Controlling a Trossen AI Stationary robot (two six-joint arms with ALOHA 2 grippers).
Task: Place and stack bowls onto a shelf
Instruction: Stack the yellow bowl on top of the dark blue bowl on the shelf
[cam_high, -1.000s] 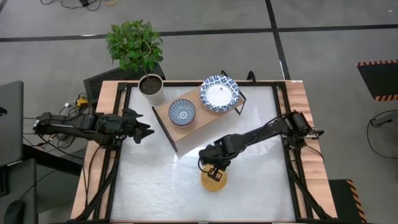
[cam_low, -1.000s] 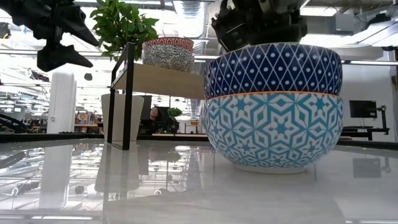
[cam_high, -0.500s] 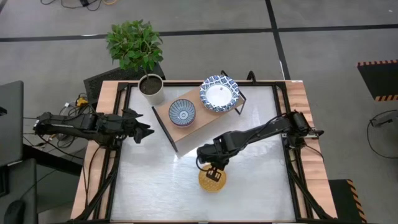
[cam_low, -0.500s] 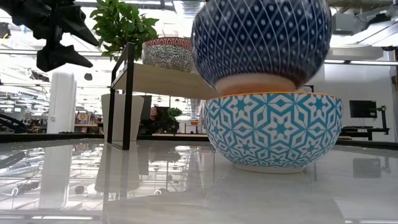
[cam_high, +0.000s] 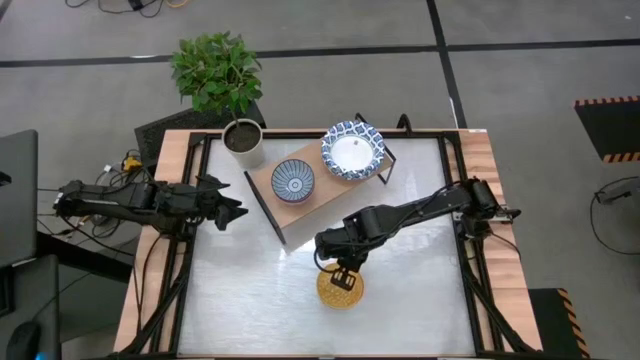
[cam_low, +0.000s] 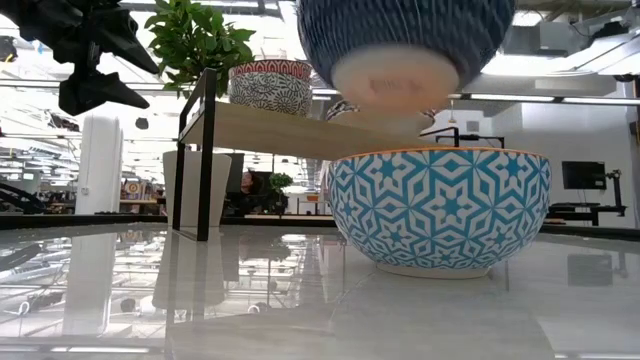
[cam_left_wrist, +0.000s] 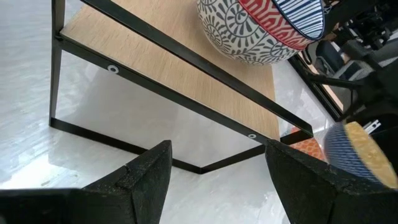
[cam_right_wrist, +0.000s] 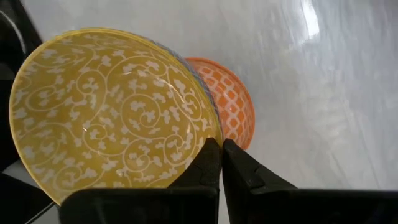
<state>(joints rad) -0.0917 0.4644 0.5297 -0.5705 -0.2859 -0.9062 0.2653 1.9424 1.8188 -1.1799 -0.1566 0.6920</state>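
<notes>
White table top (cam_high: 420, 290) holds the wooden shelf (cam_high: 310, 195) near 12 o'clock, with a small blue bowl (cam_high: 293, 180) and a wide blue-and-white bowl (cam_high: 352, 151) on it. At 6 o'clock the right gripper (cam_high: 343, 272) pinches the rim of a yellow-inside bowl (cam_right_wrist: 112, 115), lifted just above a teal star bowl (cam_low: 440, 208). At 9 o'clock the left gripper (cam_high: 238, 211) hangs with fingers apart.

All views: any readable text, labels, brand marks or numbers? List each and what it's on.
None readable in any view.
The bowl held in the right pincer carries a white vine pattern on yellow inside and a blue-and-white pattern outside, no lettering.
The bowl on the table has star patterns only.
The bowls on the shelf carry patterns only.
A dark monitor in the room behind shows nothing legible.
</notes>
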